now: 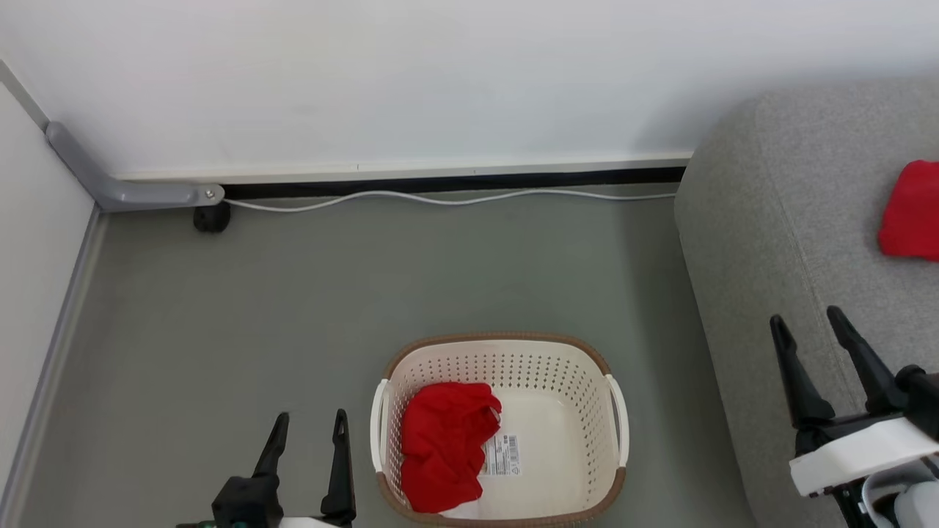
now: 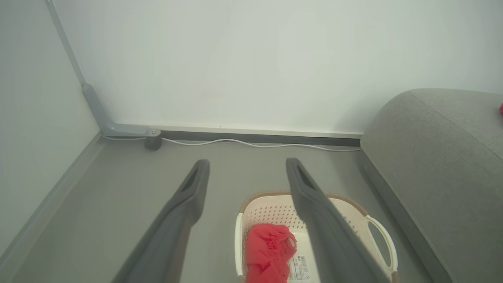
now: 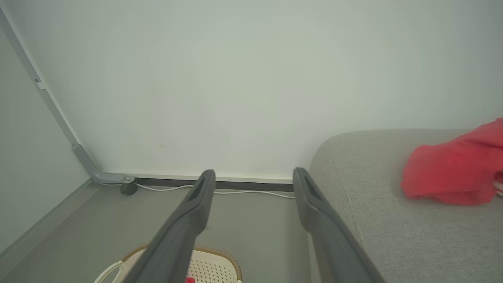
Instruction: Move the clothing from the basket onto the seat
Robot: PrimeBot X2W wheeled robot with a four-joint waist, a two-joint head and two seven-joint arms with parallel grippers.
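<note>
The left end effector (image 1: 311, 416) hangs well above the grey floor (image 1: 220, 308) with its two dark fingers spread wide and nothing between them. Just to its right stands the basket (image 1: 513, 370), near but not touching. A crumpled red garment (image 1: 444, 447) lies bunched against the basket wall closest to this end effector, partly covering the barcode label (image 1: 503, 455) on the base. In the left wrist view the garment (image 2: 267, 251) sits below and between the left end effector's (image 2: 247, 162) open fingers. The arm seems placed so that a reach right and down would meet the cloth.

The right end effector (image 1: 805, 317) is likewise fully open and empty. It hovers over the rounded side of the grey sofa (image 1: 792, 183), well apart from the basket. Ahead of it and to its right a second red garment (image 1: 913, 209) rests on the sofa's top. In the right wrist view it (image 3: 452, 173) lies clear of the fingers of that end effector (image 3: 254, 171). That piece looks delivered. The basket's garment is the one left to move, and soft cloth bunched this loosely should pinch easily.
</note>
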